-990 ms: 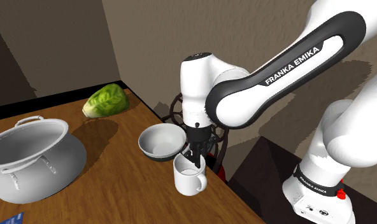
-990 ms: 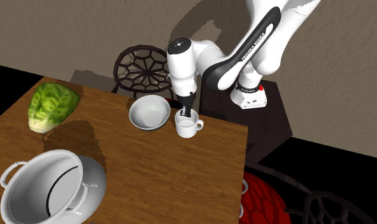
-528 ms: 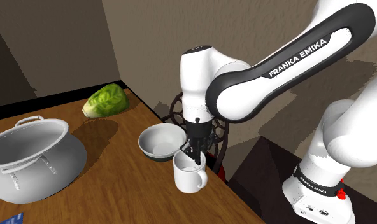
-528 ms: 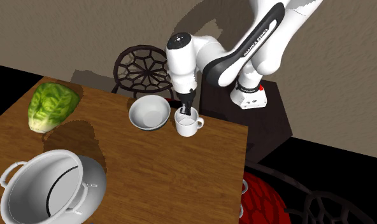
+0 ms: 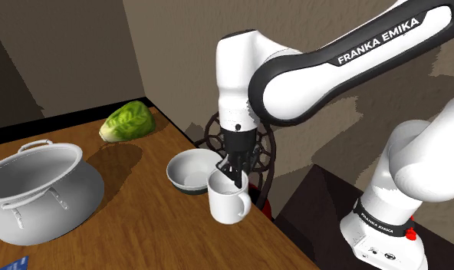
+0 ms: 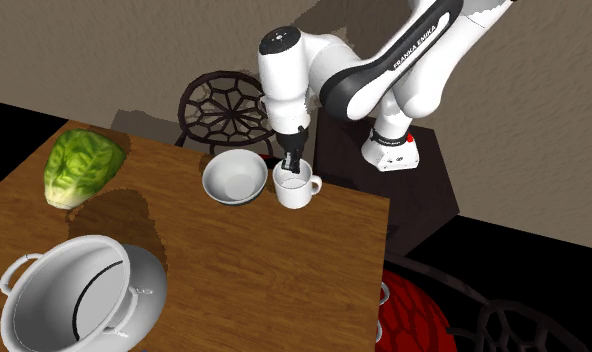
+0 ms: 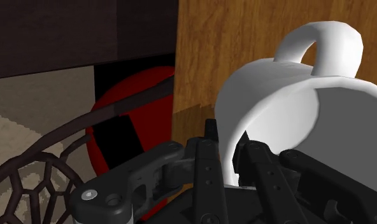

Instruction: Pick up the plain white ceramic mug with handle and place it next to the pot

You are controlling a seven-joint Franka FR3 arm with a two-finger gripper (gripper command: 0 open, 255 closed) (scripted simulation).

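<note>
Gripped the white mug (image 5: 230,205) by its rim with the black gripper (image 5: 235,170), closed with one finger inside the wall and one outside; seen clasping that wall in the wrist view too; held it apparently a little clear of the wooden table (image 5: 141,226), near the edge closest to the stand and just beside the white bowl (image 5: 189,173); still well apart from the grey pot (image 5: 34,192) at the shoulder view's left.

Risked, by judgement, a swing or slip of the mug, pinched so narrowly on one side with the handle hanging off the other; risked also clipping the bowl's rim on the way across if carried too low; might end far from the pot, or knock against it, if released early or brought in too fast.

Compared with half a second before: raised the mug higher against the bowl; lifted the arm's upper links as well; left pot, bowl and green lettuce head (image 5: 128,123) unmoved.
</note>
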